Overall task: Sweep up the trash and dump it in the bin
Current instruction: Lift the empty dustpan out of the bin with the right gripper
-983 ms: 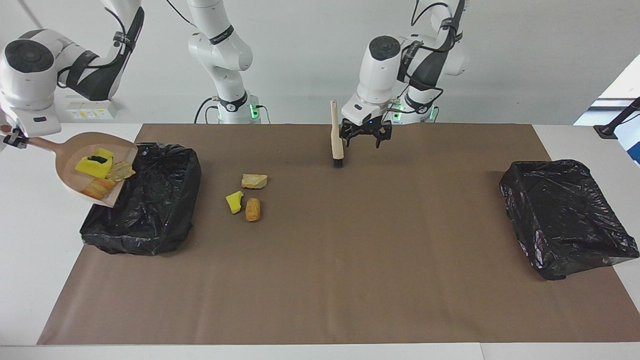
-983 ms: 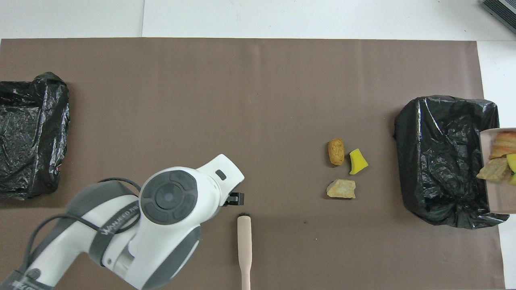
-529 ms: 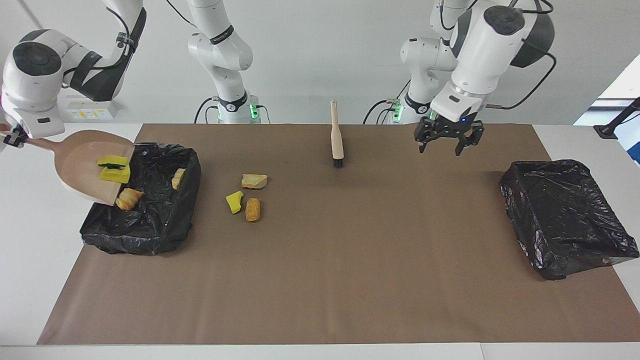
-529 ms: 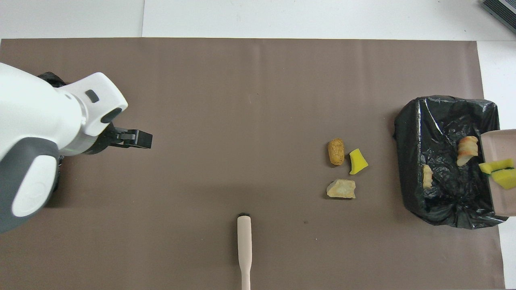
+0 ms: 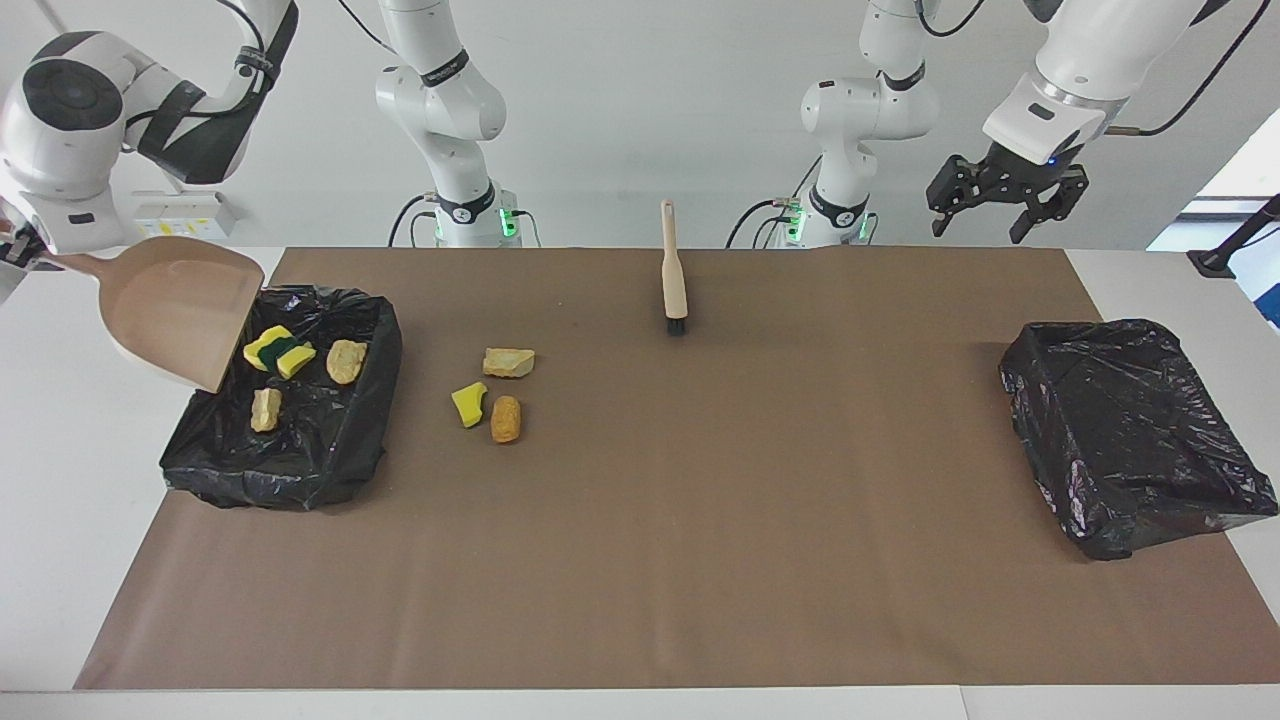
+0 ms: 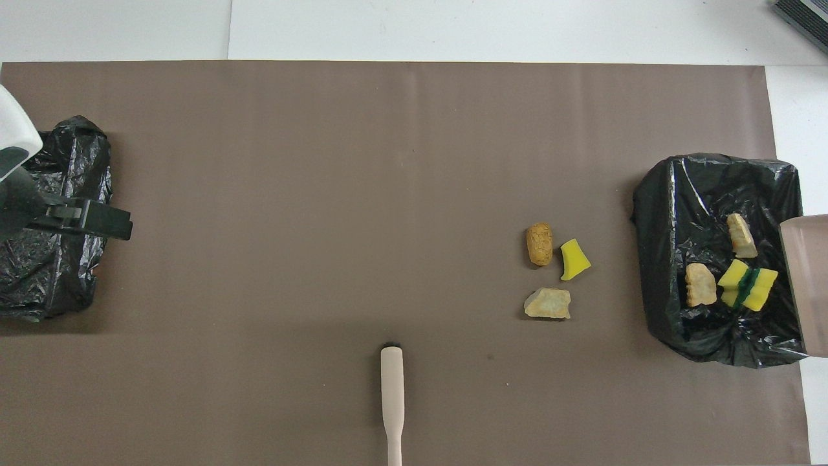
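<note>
Closest to the robots, the beige wooden brush with black bristles point(image 5: 671, 268) lies flat on the brown paper table cover point(image 5: 700, 560), midway along the table, handle toward the robots and bristles pointing away, with nothing gripping it. The left gripper point(image 5: 1005, 198) hangs high in the air toward the left arm's end of the table, over the near part of the black-bagged bin at that end point(image 5: 1135, 432), its fingers spread wide and holding nothing. Toward the right arm's end, the right gripper point(image 5: 12, 245) sits at the picture's edge, clenched on the handle of the pale pink plastic dustpan point(image 5: 178, 308), which is raised and tilted with its open lip down over the rim of the black plastic-lined bin at the right arm's end point(image 5: 290, 400); the pan looks bare inside. In that bin lie four scraps of the trash: a pair of yellow sponge pieces with green backing point(image 5: 278, 349), touching one another, a tan bread-like chunk point(image 5: 346, 360) beside them, and a paler beige chunk point(image 5: 265, 408) farther from the robots. On the paper just beside the bin, toward the table's middle, three more scraps rest in a loose cluster: a beige crusty piece point(image 5: 508, 361) nearest the robots, then a small yellow sponge wedge point(image 5: 468, 403) and an orange-brown rounded bread roll point(image 5: 506, 418) side by side.
</note>
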Robot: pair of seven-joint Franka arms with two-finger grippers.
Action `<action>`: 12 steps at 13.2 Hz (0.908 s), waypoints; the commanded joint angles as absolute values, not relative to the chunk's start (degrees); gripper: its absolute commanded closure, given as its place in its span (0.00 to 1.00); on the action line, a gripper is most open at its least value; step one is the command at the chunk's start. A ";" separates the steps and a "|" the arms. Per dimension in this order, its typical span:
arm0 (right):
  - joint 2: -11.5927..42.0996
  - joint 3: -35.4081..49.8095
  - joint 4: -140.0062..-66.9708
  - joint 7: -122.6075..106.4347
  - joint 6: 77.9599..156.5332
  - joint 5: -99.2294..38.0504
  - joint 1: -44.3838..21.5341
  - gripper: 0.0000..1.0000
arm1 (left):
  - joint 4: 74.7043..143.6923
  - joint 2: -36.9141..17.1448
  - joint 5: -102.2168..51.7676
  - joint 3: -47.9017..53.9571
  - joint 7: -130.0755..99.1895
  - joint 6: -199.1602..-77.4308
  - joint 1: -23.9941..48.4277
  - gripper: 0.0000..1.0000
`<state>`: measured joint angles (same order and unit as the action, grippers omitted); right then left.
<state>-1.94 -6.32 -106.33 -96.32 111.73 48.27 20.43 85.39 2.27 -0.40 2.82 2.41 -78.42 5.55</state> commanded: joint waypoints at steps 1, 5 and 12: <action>-5.00 -6.33 -102.85 -96.68 105.41 40.40 20.57 1.00 | 84.02 2.98 0.09 2.90 4.66 -76.11 5.54 0.00; -7.47 -6.51 -101.86 -88.20 98.63 25.07 20.57 1.00 | 84.37 3.52 0.00 2.90 4.75 -75.85 5.36 0.00; -9.58 -3.60 -106.00 -40.76 88.34 14.43 2.84 1.00 | 83.85 2.72 -0.09 2.55 4.83 -75.59 5.36 0.00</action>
